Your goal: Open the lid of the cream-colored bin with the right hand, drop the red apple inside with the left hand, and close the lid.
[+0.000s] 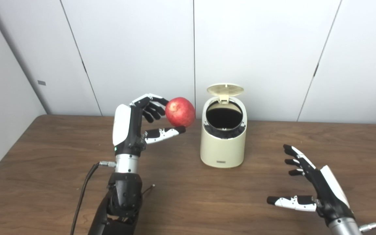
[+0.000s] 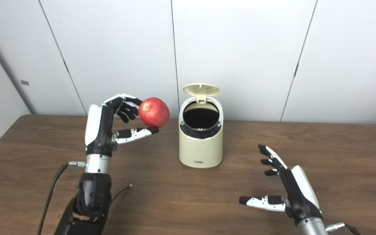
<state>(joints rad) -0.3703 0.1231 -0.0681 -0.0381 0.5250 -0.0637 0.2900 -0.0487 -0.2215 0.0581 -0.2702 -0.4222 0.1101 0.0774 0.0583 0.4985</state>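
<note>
The cream-colored bin point(image 1: 223, 143) stands upright near the table's middle back. Its round lid point(image 1: 225, 89) is flipped up and back, and the dark opening point(image 1: 224, 118) shows. My left hand point(image 1: 142, 124) is raised off the table, shut on the red apple point(image 1: 180, 112) between fingers and thumb. The apple is at about the height of the bin's opening, just left of the bin and apart from it. My right hand point(image 1: 312, 184) is open and empty, low over the table to the front right of the bin, fingers spread.
The brown wooden table point(image 1: 44, 169) reaches back to white wall panels point(image 1: 273, 49). A black cable point(image 1: 83, 192) runs along my left forearm and over the table.
</note>
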